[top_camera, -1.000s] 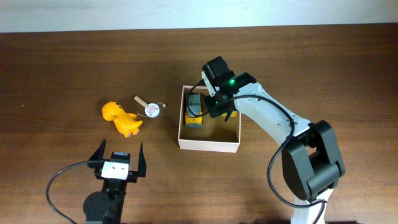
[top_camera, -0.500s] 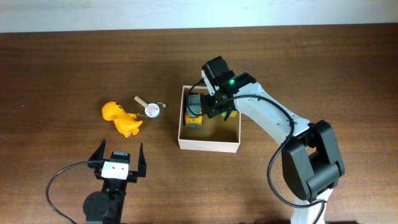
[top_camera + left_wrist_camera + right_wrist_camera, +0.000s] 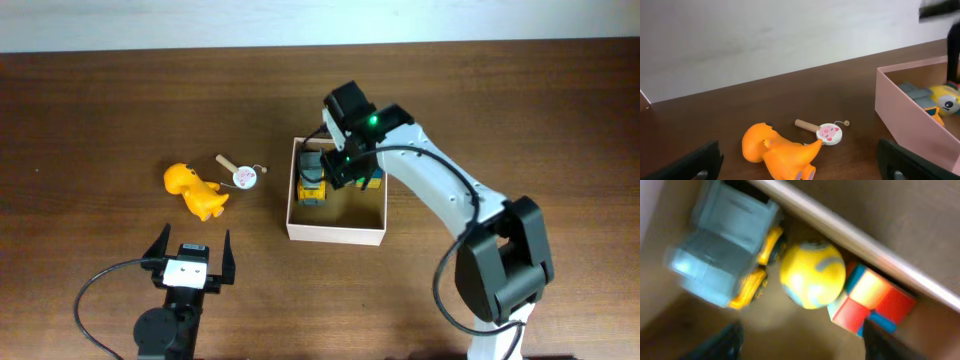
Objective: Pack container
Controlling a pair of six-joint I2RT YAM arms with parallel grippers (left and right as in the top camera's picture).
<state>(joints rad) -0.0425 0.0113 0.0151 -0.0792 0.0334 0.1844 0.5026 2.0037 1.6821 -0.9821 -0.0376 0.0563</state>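
Observation:
The container is a square white-walled box with a tan inside, at mid-table; its pink-white wall also shows in the left wrist view. In it lie a grey and yellow truck, a yellow and blue ball and a coloured cube. My right gripper hovers over the box's back part, open and empty. My left gripper is open and empty near the front edge. An orange dinosaur toy lies just beyond it.
A small wooden-handled rattle with a pink face disc lies between the orange toy and the box's left wall. The table is dark brown wood, with a white wall behind its back edge.
My right gripper has shifted a little toward the back of the box, and the coloured cube now shows beside it. The left arm and the toys outside have not moved.

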